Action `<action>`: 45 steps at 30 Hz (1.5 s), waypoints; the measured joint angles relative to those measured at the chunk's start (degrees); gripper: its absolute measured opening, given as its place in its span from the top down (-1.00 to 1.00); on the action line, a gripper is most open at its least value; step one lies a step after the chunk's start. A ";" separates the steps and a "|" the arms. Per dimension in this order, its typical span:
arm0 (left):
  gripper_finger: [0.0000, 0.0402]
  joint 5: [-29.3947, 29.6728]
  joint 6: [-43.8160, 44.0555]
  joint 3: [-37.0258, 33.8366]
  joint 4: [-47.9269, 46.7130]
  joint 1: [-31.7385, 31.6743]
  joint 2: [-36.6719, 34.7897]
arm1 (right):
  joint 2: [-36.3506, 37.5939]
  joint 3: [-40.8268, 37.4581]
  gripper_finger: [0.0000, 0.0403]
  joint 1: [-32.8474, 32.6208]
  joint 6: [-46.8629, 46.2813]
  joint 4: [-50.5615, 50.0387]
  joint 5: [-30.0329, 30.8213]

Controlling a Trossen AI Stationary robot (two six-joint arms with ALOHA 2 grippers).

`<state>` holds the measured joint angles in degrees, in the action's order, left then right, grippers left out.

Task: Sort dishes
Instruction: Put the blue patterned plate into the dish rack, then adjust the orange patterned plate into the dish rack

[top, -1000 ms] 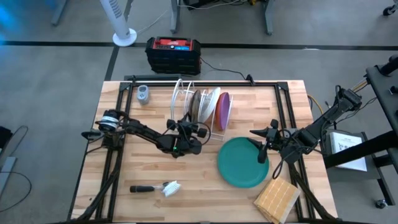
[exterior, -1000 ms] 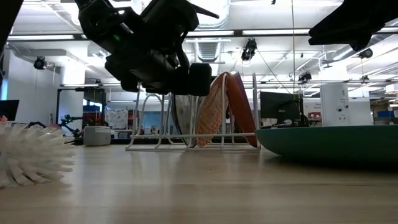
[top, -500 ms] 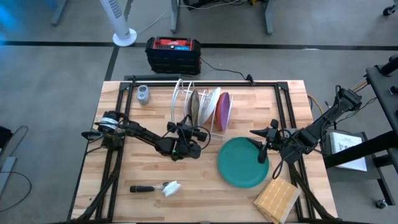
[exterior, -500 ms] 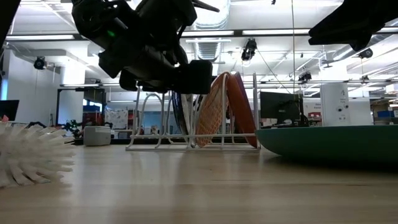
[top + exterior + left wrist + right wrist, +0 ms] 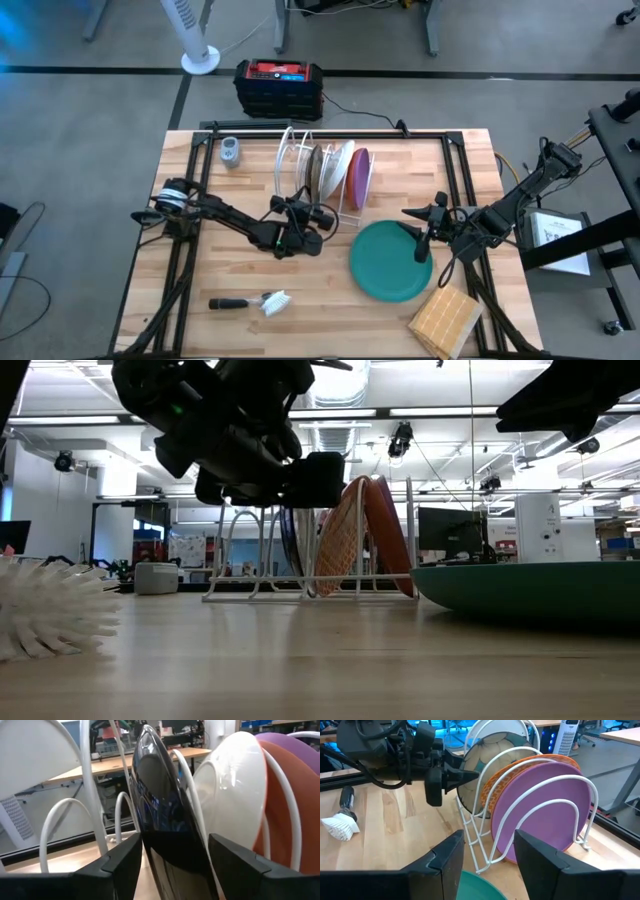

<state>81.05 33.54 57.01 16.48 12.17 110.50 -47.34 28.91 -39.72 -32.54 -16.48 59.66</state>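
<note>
A white wire rack (image 5: 290, 150) stands at the table's far middle. In it, on edge, stand the brownish speckled plate (image 5: 315, 172), the orange plate (image 5: 540, 761) and the purple plate (image 5: 360, 178). The larger teal-green plate (image 5: 390, 262) lies flat on the table to the right of the rack. My left gripper (image 5: 312, 206) is open at the rack's near side, with one finger on each side of the speckled plate's near rim (image 5: 160, 810). My right gripper (image 5: 418, 232) is open and empty above the teal plate's right part. My left gripper's fingers (image 5: 122, 865) stand level on either side of the speckled plate's near rim (image 5: 150, 835), coming from the table's near side. I cannot tell whether they touch it. The plate stands on edge in the rack.
A dish brush (image 5: 262, 301) lies near the front left. A square wooden block (image 5: 445, 320) sits at the front right corner. A small grey device (image 5: 231, 152) stands at the far left. A black and red box (image 5: 279, 85) stands on the floor beyond the table.
My left gripper has drawn slightly toward the table's near edge. The speckled plate now stands more upright in the rack than a second ago. My right arm has kept still.
</note>
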 joint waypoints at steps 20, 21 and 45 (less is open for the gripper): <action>-0.08 -4.26 0.48 -0.02 -9.55 1.48 -3.97 | 0.01 0.26 0.11 0.00 -0.06 0.01 -0.05; -0.08 -4.30 0.48 -0.02 -10.68 1.56 -4.27 | -0.01 0.26 0.11 0.00 -0.06 0.00 -0.07; -0.08 -26.79 10.19 1.34 -40.86 2.00 -13.03 | -0.01 0.26 0.08 0.00 -0.08 0.03 -0.07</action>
<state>54.26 43.73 58.35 -24.37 14.17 97.46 -47.35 29.17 -39.72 -32.62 -16.45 59.59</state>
